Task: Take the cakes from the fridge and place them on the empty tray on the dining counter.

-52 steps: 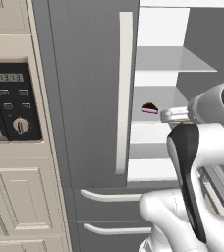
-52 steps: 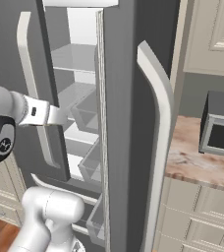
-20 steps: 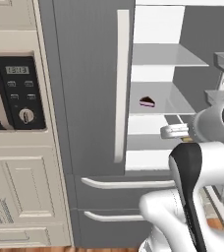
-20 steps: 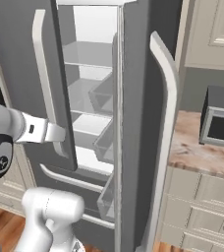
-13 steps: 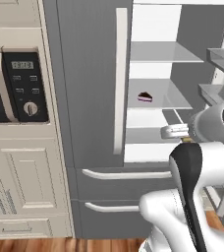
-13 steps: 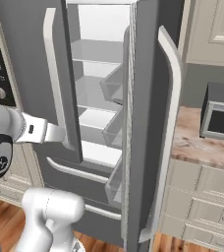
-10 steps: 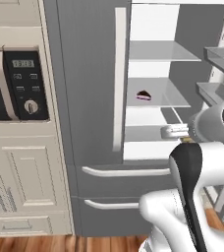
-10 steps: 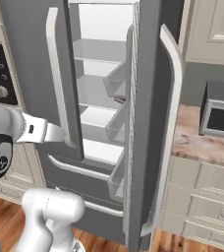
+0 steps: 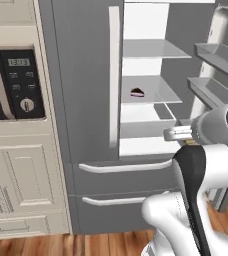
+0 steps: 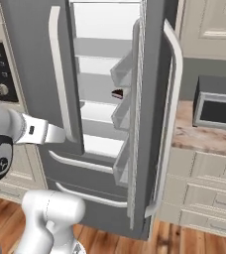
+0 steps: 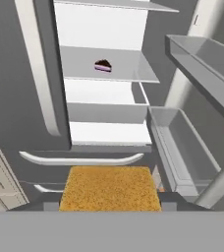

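The tan-golden cake (image 11: 110, 188) is sitting square and flat in the claw (image 11: 110, 199), which is closing on it from both sides; the dark finger tips are showing just at its left and right lower corners in the hand view. The block's broad face is filling the lower middle of that view, its longer side running across between the fingers, its near edge lying against the claw and its far edge pointing toward the fridge (image 9: 86, 100).

The chocolate wedge (image 9: 137, 92) with its pink-white layer is resting on a glass shelf (image 9: 158, 90) inside the fridge, around the shelf's middle. In the left base view its pointed end is aiming toward the shelf's left edge. It is also showing in the right base view (image 10: 117, 93) and in the hand view (image 11: 102, 65).

The fridge's right door (image 10: 152, 114) is standing open, its bins facing inward, while the left door (image 9: 83, 80) is sitting shut with its long cream handle (image 9: 114, 75) upright. The claw is hanging in front of the open compartment, well apart from the wedge. An oven panel (image 9: 21, 82) is sitting in the cream cabinet left of the fridge.
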